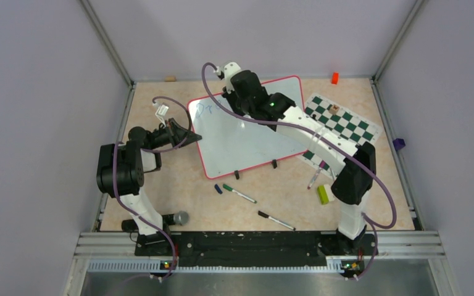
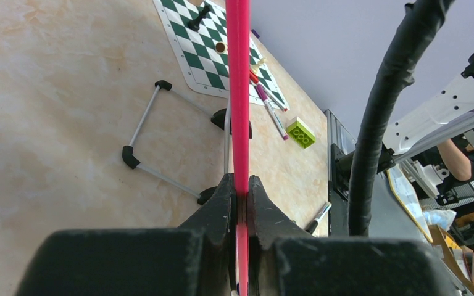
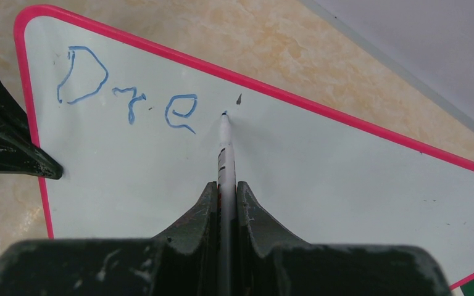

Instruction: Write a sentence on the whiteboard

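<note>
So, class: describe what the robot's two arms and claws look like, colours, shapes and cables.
Both the left arm and right arm mix white links with boxy black joint housings. A purple cable loops along each. The left claw and right claw each have two matte black, scuffed fingers tapering to narrow tips.

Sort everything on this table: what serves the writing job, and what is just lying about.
In use: whiteboard, held at its edge by the left pincer; blue lettering; marker in the right pincer.
Lying about: chess mat, green brick, green-capped pen, black pen, microphone, orange block.
</note>
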`<state>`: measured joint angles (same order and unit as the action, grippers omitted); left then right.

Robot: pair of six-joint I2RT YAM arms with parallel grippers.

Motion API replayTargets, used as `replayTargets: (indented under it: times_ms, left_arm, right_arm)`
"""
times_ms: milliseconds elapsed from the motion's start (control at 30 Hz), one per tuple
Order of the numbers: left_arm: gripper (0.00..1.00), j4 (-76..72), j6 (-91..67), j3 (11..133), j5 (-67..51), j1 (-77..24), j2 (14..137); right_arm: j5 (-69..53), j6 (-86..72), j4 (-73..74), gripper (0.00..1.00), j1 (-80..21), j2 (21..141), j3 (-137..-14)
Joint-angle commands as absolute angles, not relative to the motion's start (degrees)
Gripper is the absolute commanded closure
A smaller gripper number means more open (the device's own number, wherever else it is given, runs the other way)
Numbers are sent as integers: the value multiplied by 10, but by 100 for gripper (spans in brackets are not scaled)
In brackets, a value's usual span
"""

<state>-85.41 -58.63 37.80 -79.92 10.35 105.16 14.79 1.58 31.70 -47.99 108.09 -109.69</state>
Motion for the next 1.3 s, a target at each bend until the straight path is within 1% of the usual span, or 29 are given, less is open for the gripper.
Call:
replayTargets:
  times_ms: [0,667,1033,1267]
  left_arm:
    - [100,-928,-570,389,-814,99,1035]
    - [100,-928,-569,387,-814,99,1033]
    - [100,-928,-568,386,-814,99,1032]
    - [100,-928,-568,386,-813,99,1032]
  right_arm:
    - [164,25,307,100,-485,1089,-1130]
    - [111,32,334,100,-485,1082,-1127]
    - [169,31,326,100,-485,1071,-1112]
    - [170,33,317,100,-481,1081,-1128]
